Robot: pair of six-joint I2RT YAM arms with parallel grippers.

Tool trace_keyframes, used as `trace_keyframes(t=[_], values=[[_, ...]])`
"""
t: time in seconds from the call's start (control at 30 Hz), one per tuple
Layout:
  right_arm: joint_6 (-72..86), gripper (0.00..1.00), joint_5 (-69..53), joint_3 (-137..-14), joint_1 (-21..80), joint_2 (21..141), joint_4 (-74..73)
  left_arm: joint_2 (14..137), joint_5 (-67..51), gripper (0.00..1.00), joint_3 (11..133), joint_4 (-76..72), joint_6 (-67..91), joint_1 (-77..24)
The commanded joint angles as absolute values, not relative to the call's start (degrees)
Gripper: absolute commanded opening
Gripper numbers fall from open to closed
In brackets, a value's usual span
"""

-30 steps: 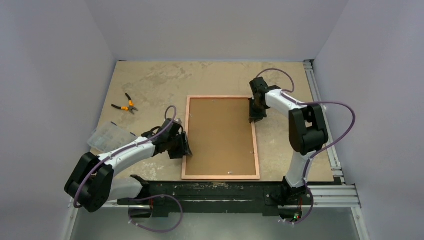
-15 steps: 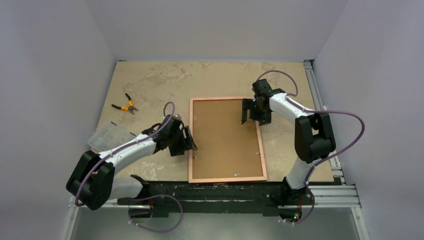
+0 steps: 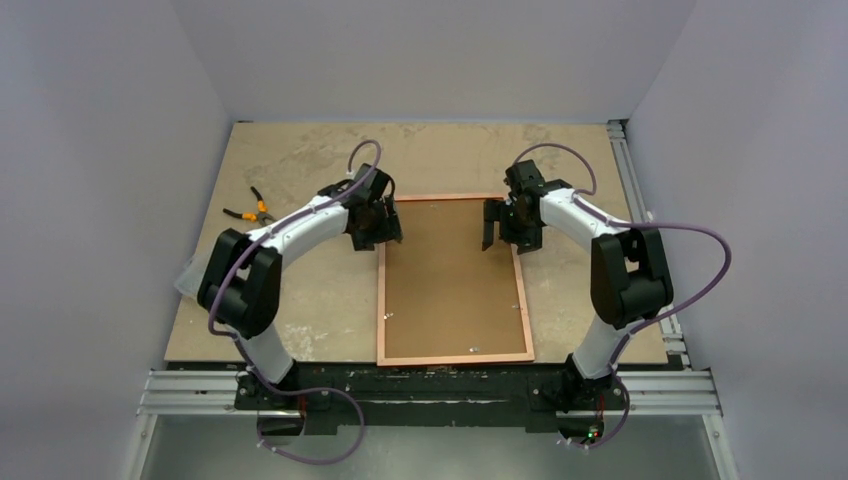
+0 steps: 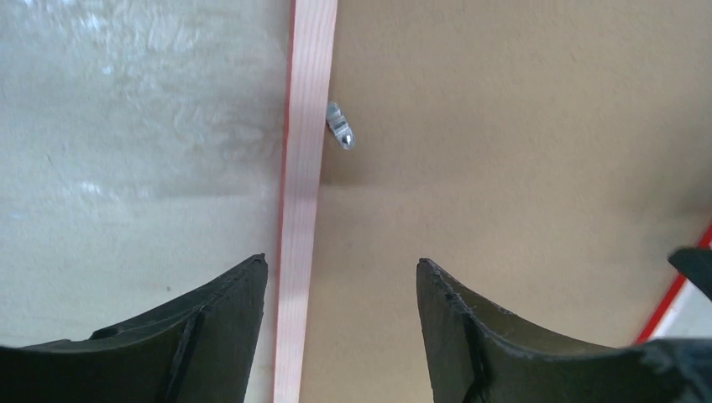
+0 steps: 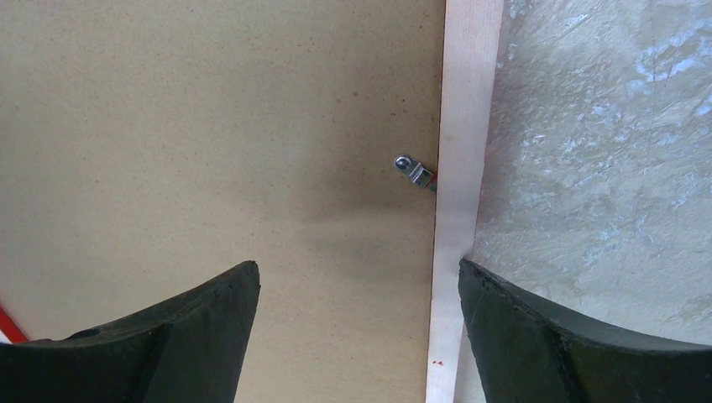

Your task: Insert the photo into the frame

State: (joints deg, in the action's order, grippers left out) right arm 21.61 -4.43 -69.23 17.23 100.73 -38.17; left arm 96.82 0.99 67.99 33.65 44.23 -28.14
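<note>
Looking down on a mottled tan worktop [image 3: 300, 160] with the frame [image 3: 455, 357] flat on its middle, near the arm bases. Lying face down, pale wood back up. Filled edge to edge by a plain brown backing board [image 3: 450, 290].

No sign of the photo in any view. Can't tell whether it sits under the board or is out of shot.

Left gripper [image 4: 342, 263] spread wide, grasping nothing, placed over the frame's left rail near the far corner, with the rail running between the fingers close to the left one. Right gripper [image 5: 358, 266] also spread wide and empty, over the right rail near the far end, the rail just inside its right finger. Can't tell if either is touching the wood or hanging just above it.

Off to the left, well apart from the frame: something clear and plastic [image 3: 188, 278] at the worktop edge, too hidden by the arm to identify, then orange-handled pliers [image 3: 252, 211].

Smallest: one metal clip [image 4: 340, 136] on the left rail and another clip [image 5: 415, 172] on the right rail, both reaching from the rail onto the board, so apparently pinning it.

Progress guess: board seated and clipped at these two spots. Probably late stage if the photo is underneath, with only checking or turning the remaining clips left. Otherwise clips back, board out, photo in, board and clips again.
</note>
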Motion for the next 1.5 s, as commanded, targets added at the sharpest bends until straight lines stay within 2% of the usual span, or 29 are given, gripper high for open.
trace_keyframes(t=[0.0, 0.27, 0.57, 0.8, 1.23, 1.33, 1.47], values=[[21.6, 0.86, -6.7, -68.1, 17.2, 99.7, -37.2, 103.3, 6.6, 0.62, 76.5, 40.2, 41.3, -27.8], [21.5, 0.86, -7.9, -67.5, 17.2, 100.0, -36.7, 114.0, 8.2, 0.57, 86.3, 46.4, 40.3, -27.6], [21.3, 0.86, -8.7, -67.1, 17.2, 100.5, -36.6, 117.5, 6.0, 0.48, 86.4, 45.0, 40.1, -26.9], [20.8, 0.86, -9.6, -66.6, 17.2, 100.9, -36.3, 118.1, 2.6, 0.55, 86.7, 42.5, 41.1, -24.3], [19.9, 0.84, -11.4, -66.0, 17.2, 101.8, -35.8, 118.1, 1.8, 0.58, 86.4, 39.1, 42.5, -22.2], [19.8, 0.84, -11.7, -65.8, 17.2, 101.9, -35.7, 117.5, 3.0, 0.49, 85.5, 39.0, 42.5, -22.1], [19.7, 0.83, -11.7, -66.0, 17.3, 102.4, -35.8, 118.3, 2.8, 0.28, 85.6, 39.4, 41.4, -22.1]])
